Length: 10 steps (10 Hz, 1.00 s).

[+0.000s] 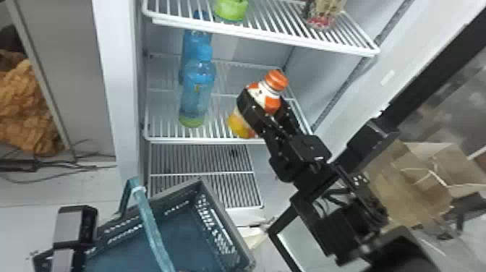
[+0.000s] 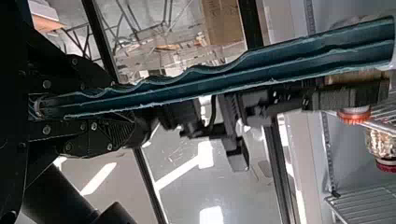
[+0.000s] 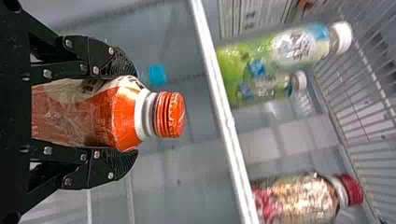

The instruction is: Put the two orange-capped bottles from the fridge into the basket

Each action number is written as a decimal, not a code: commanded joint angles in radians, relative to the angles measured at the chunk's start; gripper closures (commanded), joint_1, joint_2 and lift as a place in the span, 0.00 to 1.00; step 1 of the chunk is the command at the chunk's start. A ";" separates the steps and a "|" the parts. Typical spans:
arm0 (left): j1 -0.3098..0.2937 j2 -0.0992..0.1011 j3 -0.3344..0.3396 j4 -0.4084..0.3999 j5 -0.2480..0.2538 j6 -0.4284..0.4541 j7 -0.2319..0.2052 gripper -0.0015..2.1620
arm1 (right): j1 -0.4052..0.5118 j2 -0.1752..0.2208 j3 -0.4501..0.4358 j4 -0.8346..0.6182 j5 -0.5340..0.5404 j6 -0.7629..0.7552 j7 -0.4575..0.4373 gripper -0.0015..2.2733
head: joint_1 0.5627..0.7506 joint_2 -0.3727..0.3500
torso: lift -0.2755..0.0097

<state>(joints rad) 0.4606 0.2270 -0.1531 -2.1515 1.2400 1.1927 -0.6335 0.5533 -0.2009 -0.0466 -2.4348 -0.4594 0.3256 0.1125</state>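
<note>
In the head view my right gripper [image 1: 263, 103] is shut around an orange-capped bottle [image 1: 272, 90], held tilted at the middle fridge shelf. The right wrist view has the bottle [image 3: 112, 112] between both fingers of my right gripper [image 3: 128, 114], its cap beyond the fingertips. Low in the head view, the basket [image 1: 226, 220] lies in front of the fridge, its teal handle [image 1: 153, 226] running to the bottom edge. My left gripper [image 2: 98, 105] is shut on the basket handle [image 2: 233, 74] in the left wrist view.
Two blue bottles [image 1: 197, 88] stand on the middle shelf [image 1: 170, 139], left of the held bottle. Above, the upper shelf [image 1: 260, 34] carries a green-bottomed bottle [image 1: 231, 9] and a red-bottomed one [image 1: 322, 20]. A cardboard box [image 1: 416, 181] is at right, beyond the right arm.
</note>
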 commanded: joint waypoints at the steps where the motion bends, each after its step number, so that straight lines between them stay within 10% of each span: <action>1: 0.001 0.000 0.002 0.000 0.000 0.000 0.000 0.55 | 0.065 0.001 -0.029 -0.153 -0.049 0.212 0.029 0.33 | 0.70 0.03 | 0.14; 6: 0.001 0.000 0.002 0.000 0.000 0.005 0.000 0.55 | 0.102 0.046 -0.169 -0.313 -0.061 0.845 0.193 0.33 | 0.70 0.03 | 0.14; 10: -0.002 0.000 0.002 0.003 -0.002 0.007 0.000 0.55 | 0.055 0.034 -0.135 -0.269 -0.073 0.926 0.208 0.33 | 0.70 0.03 | 0.14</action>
<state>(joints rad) 0.4593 0.2270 -0.1515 -2.1504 1.2384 1.2002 -0.6335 0.6149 -0.1645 -0.1893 -2.7100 -0.5284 1.2435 0.3205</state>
